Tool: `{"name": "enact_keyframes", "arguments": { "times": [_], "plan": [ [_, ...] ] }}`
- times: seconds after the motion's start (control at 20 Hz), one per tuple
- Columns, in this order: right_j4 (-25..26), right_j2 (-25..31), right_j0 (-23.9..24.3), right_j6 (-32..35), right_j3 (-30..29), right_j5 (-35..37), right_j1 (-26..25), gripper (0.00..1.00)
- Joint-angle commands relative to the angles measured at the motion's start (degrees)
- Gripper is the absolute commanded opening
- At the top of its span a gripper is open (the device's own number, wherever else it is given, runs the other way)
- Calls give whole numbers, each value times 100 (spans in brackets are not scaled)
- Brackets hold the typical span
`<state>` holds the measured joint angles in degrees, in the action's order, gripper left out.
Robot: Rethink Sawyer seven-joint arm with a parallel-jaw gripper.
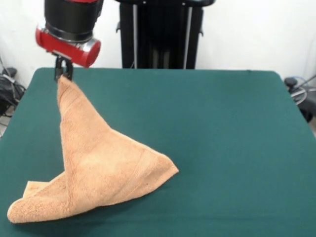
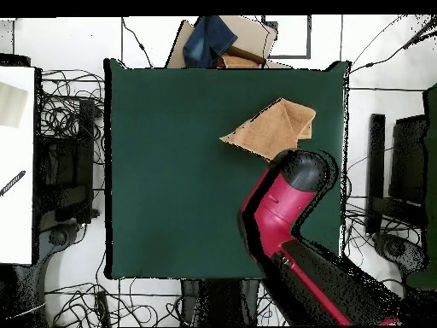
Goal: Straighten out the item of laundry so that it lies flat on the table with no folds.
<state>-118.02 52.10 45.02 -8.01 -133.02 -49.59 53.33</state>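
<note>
gripper (image 1: pixel 63 74) clamped on towel (image 1: pixel 98 163) corner, lifted | rest bunched nr table (image 1: pixel 222 128) edge | you've open felt alongside

A cardboard box (image 2: pixel 243 38) sits on the floor just beyond the worktop's (image 2: pixel 171 171) top edge in the overhead view, with a blue cloth (image 2: pixel 211 38) draped over its left part. Left of the worktop, a tangle of black cables (image 2: pixel 64 107) spreads over the floor around dark equipment (image 2: pixel 64 179), and a white board (image 2: pixel 17 162) lies further left, at the picture's edge. Right of the worktop stand more dark equipment (image 2: pixel 401 171) and loose cables (image 2: pixel 367 51).
</note>
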Motion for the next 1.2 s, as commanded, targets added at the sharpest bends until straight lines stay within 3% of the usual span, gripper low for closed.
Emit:
{"name": "enact_keyframes", "arguments": {
  "times": [0.05,0.7,1.1,1.2],
  "plan": [
    [-885,-578,-341,1838,-879,616,522,0],
    [-2133,-775,-556,849,-1131,501,1251,0],
    [-1646,-1186,-682,1123,-1334,617,1315,0],
    [-1209,-1347,-613,1281,-1329,681,1193,0]
  ]
}}
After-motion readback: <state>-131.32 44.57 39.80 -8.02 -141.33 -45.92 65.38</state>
